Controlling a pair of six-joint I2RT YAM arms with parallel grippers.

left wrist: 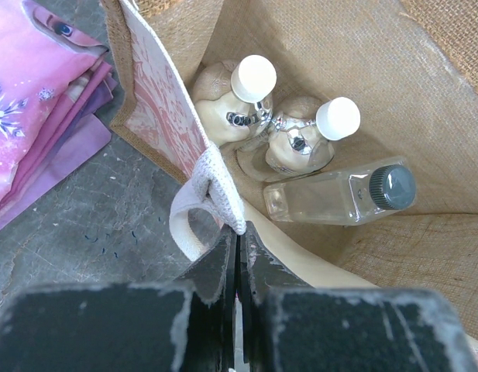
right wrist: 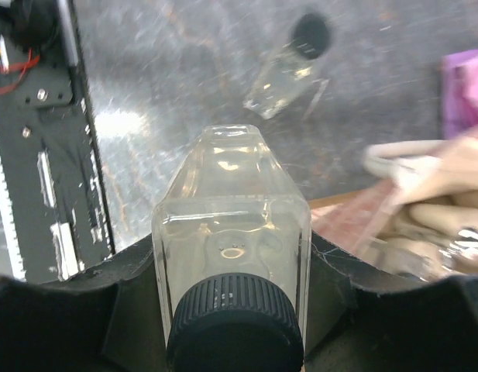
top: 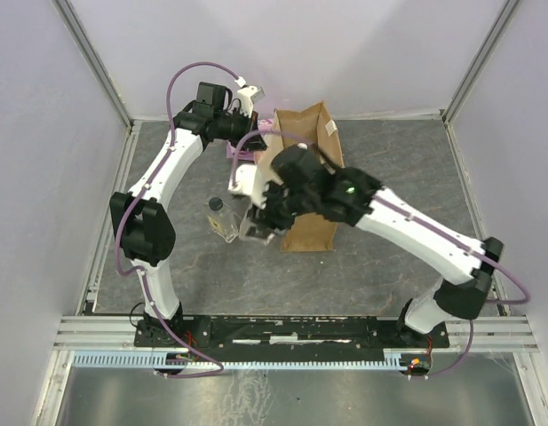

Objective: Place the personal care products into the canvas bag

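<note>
Grey mottled table (top: 389, 257), pale lilac walls all round, metal rails at the edges. There are five small clear bottles in all.

The right hand (right wrist: 232, 263) is clenched on one of them, a squarish bottle (right wrist: 231, 201). Its dark cap points back toward the wrist, and the hand presses on its two flat sides. It hangs over the table just left of the canvas bag (top: 311, 232), near the bag's front corner. Beyond it one loose bottle (right wrist: 281, 77), also dark-capped, sits alone on the table, apart from the bag (standing or lying, I cannot tell).

The left hand (left wrist: 239, 244) is pinched tight on one pale handle (left wrist: 215, 186) at the bag's far left rim. Looking down past it into the bag, three bottles rest at the bottom. One round bottle (left wrist: 223, 97) and a second round bottle (left wrist: 300, 143), both white-capped, touch each other. A flat-sided bottle (left wrist: 339, 198) with a dark cap stands upright just beside them.

Outside the bag's left wall, one flat pink packet (left wrist: 37, 101) lies on the table.
</note>
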